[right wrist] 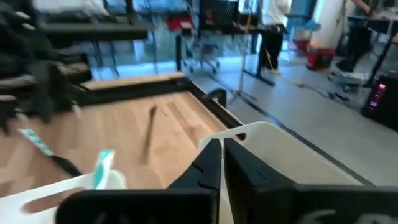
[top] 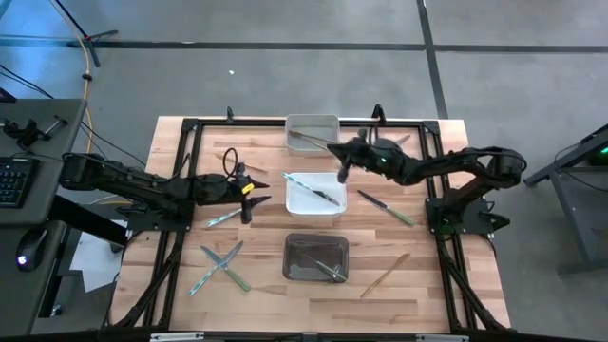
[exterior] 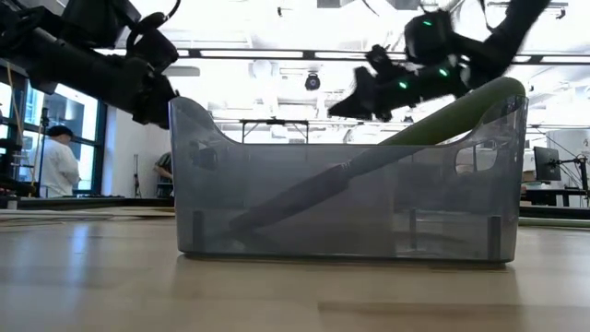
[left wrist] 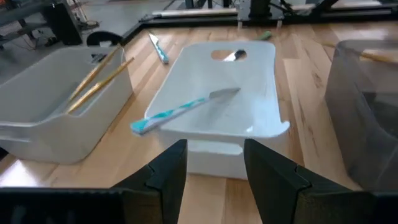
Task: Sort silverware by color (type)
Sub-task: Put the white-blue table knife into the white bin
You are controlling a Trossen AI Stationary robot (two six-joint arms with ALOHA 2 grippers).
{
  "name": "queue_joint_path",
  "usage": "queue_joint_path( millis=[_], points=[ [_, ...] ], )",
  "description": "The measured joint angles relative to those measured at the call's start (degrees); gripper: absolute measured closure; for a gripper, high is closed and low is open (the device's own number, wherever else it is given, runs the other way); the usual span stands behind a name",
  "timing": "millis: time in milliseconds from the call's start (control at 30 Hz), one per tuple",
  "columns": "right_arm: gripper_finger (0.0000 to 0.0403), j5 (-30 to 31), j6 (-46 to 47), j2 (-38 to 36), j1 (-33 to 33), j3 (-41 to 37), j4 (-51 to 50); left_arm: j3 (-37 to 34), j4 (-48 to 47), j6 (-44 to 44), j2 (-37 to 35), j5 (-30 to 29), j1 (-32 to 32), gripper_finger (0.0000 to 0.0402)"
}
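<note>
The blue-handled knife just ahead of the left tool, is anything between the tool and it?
Nothing visible blocks it. The left tool, open, sits beside the blue-handled knife on bare tabletop, with no other utensil or bin between them. The white bin lies on the tool's far side.

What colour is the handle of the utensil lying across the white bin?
Light blue handle, clearest in the left wrist view.

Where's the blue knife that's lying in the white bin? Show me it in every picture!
High view: the blue knife lies slantwise in the middle of the table.
Low view: not in it; the dark bin fills the picture.
Left wrist view: centre-left, handle poking over the rim.
Right wrist view: lower left, only the handle's end shows.
Shared landmark: the white bin under it.
</note>
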Motion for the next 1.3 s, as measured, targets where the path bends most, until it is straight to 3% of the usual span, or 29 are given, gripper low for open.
queue_joint_path(
  millis=[167, 367, 567, 1033, 1300],
  points=[
    [0.0400, -0.18, 0.39, -3.83, 0.04, -7.04, 6.05, 5.46, -17.34, -3.11, 0.00, 2.28, -1.06, 0.0264],
    [0.0401, -0.17, 0.32, -10.54, 1.02, -9.69, 3.17, 12.98, -37.89, -12.48, 0.15, 3.08, -5.97, 0.0285],
    [0.0402, -0.16, -0.69, -14.43, 3.89, -9.78, -3.01, 16.74, -55.72, -26.18, 0.15, 2.83, -11.84, 0.0280],
    [0.0402, 0.10, -1.20, -15.01, 9.62, -9.78, -7.47, 16.74, -59.93, -43.45, 2.83, 3.25, -28.76, 0.0232],
    [0.0402, 2.24, -1.23, -15.01, 10.90, -9.78, -7.55, 16.74, -58.20, -52.38, 7.02, 4.79, -31.58, 0.0229]
  ],
)
